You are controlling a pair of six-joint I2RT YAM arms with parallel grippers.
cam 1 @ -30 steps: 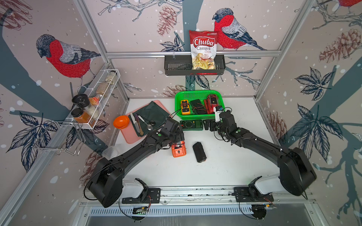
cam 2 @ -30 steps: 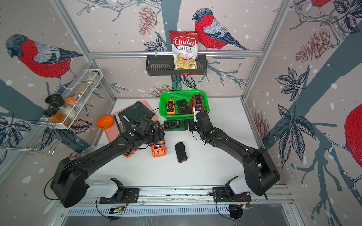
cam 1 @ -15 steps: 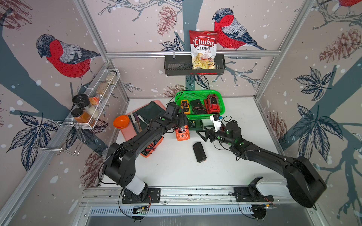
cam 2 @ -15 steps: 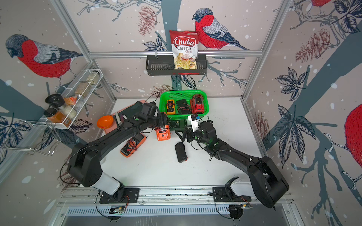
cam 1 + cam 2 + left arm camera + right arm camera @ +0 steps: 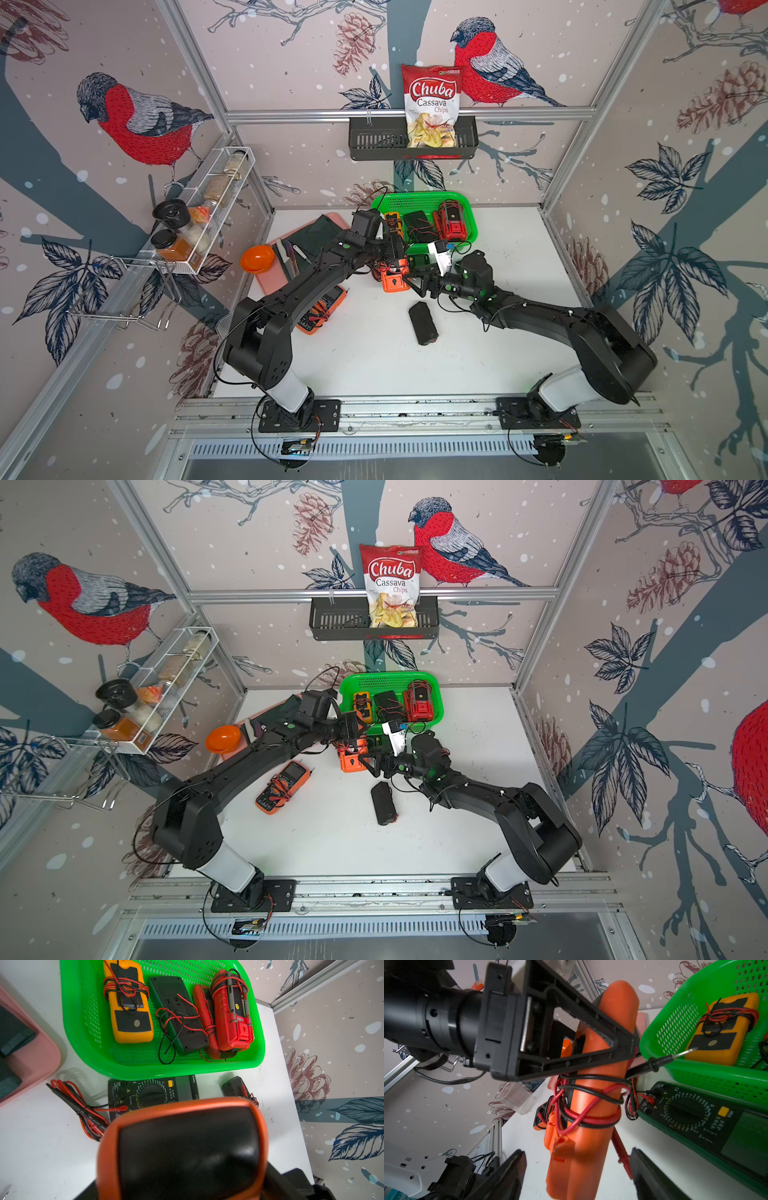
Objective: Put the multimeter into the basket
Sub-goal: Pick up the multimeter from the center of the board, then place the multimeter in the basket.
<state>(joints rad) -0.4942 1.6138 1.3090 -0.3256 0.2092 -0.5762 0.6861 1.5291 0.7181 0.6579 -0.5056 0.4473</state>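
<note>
Orange multimeter (image 5: 394, 283) held at centre frame in both top views, just below the basket (image 5: 417, 196), clamped in the left claw (image 5: 388, 259). Right claw (image 5: 576, 1159) stands open astride its lower end. Judged rigid and moderately heavy; wound leads (image 5: 587, 1093) may snag, so grip the bare flanks.

1. Identify the basket (image 5: 419, 201): bright green, perforated mesh pattern.
2. Identify the orange multimeter (image 5: 591, 1136): orange casing, black face, red and black leads.
3. You see a yellow meter (image 5: 133, 1032), a black-backed green meter (image 5: 172, 987) and a red meter (image 5: 228, 1028).
4. The bowl (image 5: 257, 258) is orange; the tray (image 5: 37, 1059) is pink.
5. The walls (image 5: 291, 54) carry red-breasted birds on pale pink.
</note>
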